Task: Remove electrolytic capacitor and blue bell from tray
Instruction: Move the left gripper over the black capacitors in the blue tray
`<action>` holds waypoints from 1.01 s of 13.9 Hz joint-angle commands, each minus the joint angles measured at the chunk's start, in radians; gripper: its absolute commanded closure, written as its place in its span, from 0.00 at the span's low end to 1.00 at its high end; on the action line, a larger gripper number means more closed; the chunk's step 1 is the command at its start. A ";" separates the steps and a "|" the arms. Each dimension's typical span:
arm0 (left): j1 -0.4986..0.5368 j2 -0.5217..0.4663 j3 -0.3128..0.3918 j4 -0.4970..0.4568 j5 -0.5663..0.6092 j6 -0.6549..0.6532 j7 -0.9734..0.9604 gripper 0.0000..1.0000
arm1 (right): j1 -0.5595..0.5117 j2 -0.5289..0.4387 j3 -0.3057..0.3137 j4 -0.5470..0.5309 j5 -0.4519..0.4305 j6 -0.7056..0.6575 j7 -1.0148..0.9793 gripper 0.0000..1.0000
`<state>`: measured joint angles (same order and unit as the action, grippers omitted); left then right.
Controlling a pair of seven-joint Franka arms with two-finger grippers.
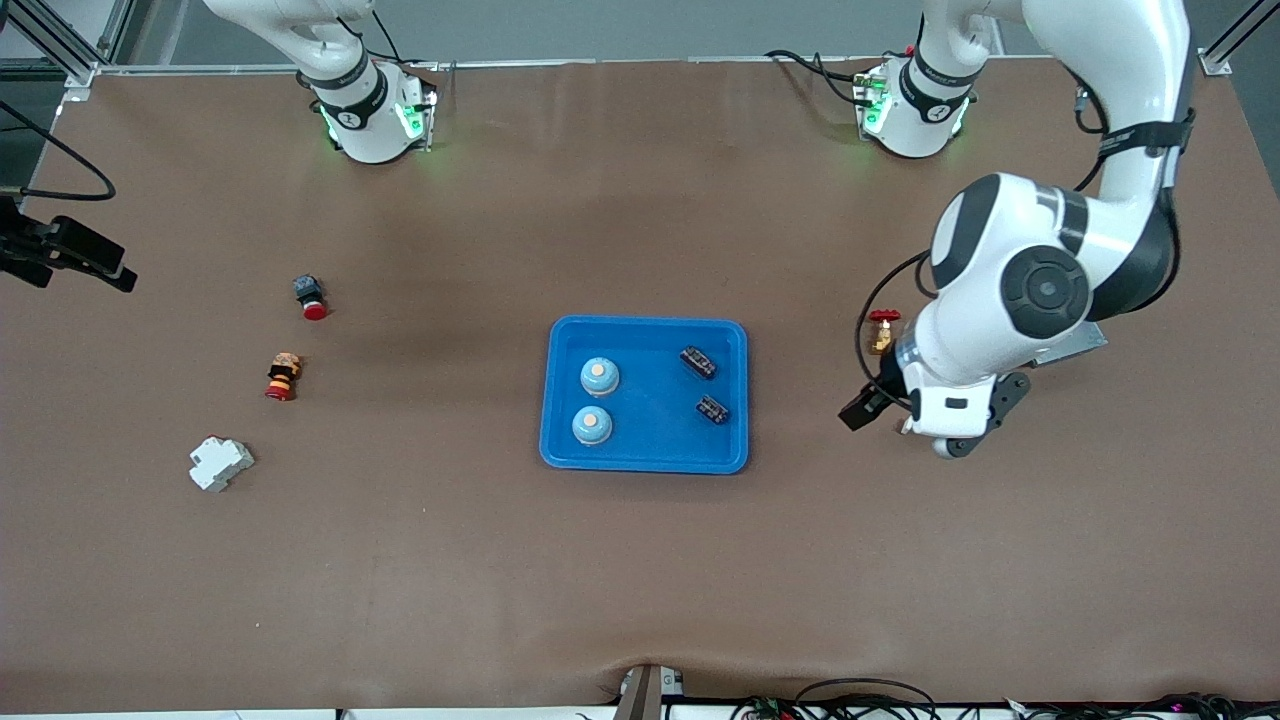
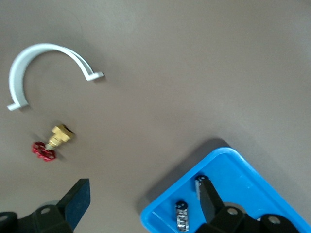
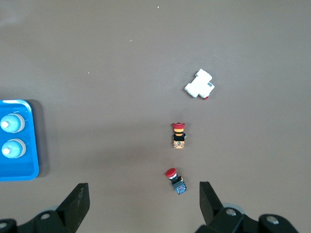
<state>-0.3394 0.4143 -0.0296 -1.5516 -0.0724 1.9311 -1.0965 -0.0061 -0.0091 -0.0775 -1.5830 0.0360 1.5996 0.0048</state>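
Table (image 1: 640, 580): bells (image 1: 599, 376), capacitors (image 1: 698, 362) in tray (image 1: 645, 460), grippers apart.

Worktop (image 1: 640, 560) plain brown; tray (image 1: 645, 460) bright blue. Two bells (image 1: 599, 376) pale blue with cream tops, two capacitors (image 1: 698, 362) black. Valve (image 2: 53, 141): brass body, red handwheel; clip (image 2: 48, 68) white.

I can read no text, label, brand or number on anything in front of me. There is a small dark mark on the collar of each of my bases (image 1: 372, 110), but it is too small for me to make out as a sign. The blue tray (image 1: 646, 462) and the small parts on the table carry no writing that I can tell.
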 commanded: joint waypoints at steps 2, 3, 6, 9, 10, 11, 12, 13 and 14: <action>-0.062 0.076 0.005 0.028 -0.014 0.092 -0.149 0.00 | -0.002 -0.017 0.001 -0.014 0.005 0.006 0.001 0.00; -0.085 0.095 0.005 0.036 -0.011 0.117 -0.181 0.00 | -0.002 -0.017 0.001 -0.014 0.005 0.006 0.001 0.00; -0.105 0.179 0.004 0.114 -0.015 0.129 -0.268 0.00 | -0.002 -0.017 0.001 -0.015 0.005 0.006 0.001 0.00; -0.151 0.212 0.005 0.137 -0.012 0.131 -0.354 0.00 | 0.001 -0.017 0.002 -0.018 0.005 0.005 0.001 0.00; -0.155 0.216 0.005 0.137 -0.012 0.134 -0.385 0.00 | 0.001 -0.017 0.002 -0.026 0.005 0.005 0.003 0.00; -0.168 0.227 0.005 0.137 -0.010 0.158 -0.413 0.00 | 0.006 -0.019 0.004 -0.035 0.005 0.006 0.006 0.00; -0.182 0.239 0.008 0.137 -0.009 0.187 -0.428 0.00 | 0.023 -0.022 0.004 -0.052 0.005 0.009 0.023 0.00; -0.184 0.254 0.008 0.139 -0.010 0.218 -0.445 0.00 | 0.043 -0.028 0.004 -0.077 0.005 0.025 0.061 0.00; -0.194 0.265 0.008 0.139 -0.009 0.245 -0.463 0.00 | 0.070 -0.040 0.004 -0.113 0.005 0.046 0.099 0.00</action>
<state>-0.5159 0.6445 -0.0314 -1.4411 -0.0724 2.1371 -1.5278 0.0169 -0.0092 -0.0734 -1.6186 0.0386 1.6065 0.0351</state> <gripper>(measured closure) 0.000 0.000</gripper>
